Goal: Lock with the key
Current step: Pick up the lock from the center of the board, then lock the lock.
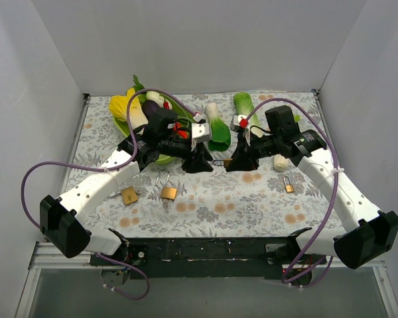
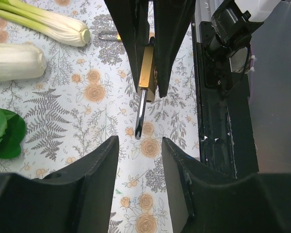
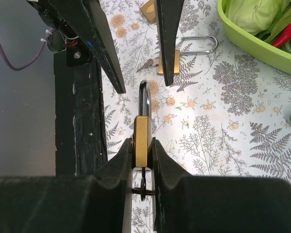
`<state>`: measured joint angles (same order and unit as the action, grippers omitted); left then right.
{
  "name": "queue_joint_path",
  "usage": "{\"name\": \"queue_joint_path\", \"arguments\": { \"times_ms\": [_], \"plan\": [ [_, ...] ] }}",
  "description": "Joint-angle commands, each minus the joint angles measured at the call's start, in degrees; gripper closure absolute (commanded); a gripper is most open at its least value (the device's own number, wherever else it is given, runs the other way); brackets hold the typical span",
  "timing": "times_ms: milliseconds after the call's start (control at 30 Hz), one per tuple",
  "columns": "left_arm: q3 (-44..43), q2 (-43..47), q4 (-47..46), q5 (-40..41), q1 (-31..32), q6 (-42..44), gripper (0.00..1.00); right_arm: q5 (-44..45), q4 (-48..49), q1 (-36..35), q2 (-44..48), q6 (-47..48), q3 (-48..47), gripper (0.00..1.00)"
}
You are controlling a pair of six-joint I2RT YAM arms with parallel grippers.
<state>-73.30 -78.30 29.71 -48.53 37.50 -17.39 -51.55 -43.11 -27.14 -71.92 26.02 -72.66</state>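
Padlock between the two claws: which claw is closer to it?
Right. The right gripper is clamped on the padlock; the left gripper faces its shackle end, open, not gripping.

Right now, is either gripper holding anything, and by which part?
The right gripper clamps the padlock by its brass body, shackle pointing out. The left gripper is open, holding nothing.
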Motion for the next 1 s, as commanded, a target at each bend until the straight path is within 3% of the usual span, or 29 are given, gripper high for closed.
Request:
{"name": "queue_joint_path", "arguments": {
  "times_ms": [0,267,533,967],
  "plan": [
    [0.00,1.49,-1.67,-0.25,0.21,-0.19,0.61,-3.12,2.86,-0.20,0.91,-1.67,-3.19,0.99],
    [0.09,0.61,-2.64,-0.60,1.26,-0.63,0.70,-4.35,4.79,-0.37,0.73,-3.34,-3.19,0.99],
    [-0.35,0.08,-3.44,-3.49,1.26,-1.07,1.00,-2.86,6.72,-0.81,0.82,-4.05,-2.48,0.99],
    [-0.80,-0.97,-7.29,-4.99,2.14,-4.14,1.00,-3.03,12.43,-5.64,-0.94,-6.24,-0.55,0.99]
  ]
}}
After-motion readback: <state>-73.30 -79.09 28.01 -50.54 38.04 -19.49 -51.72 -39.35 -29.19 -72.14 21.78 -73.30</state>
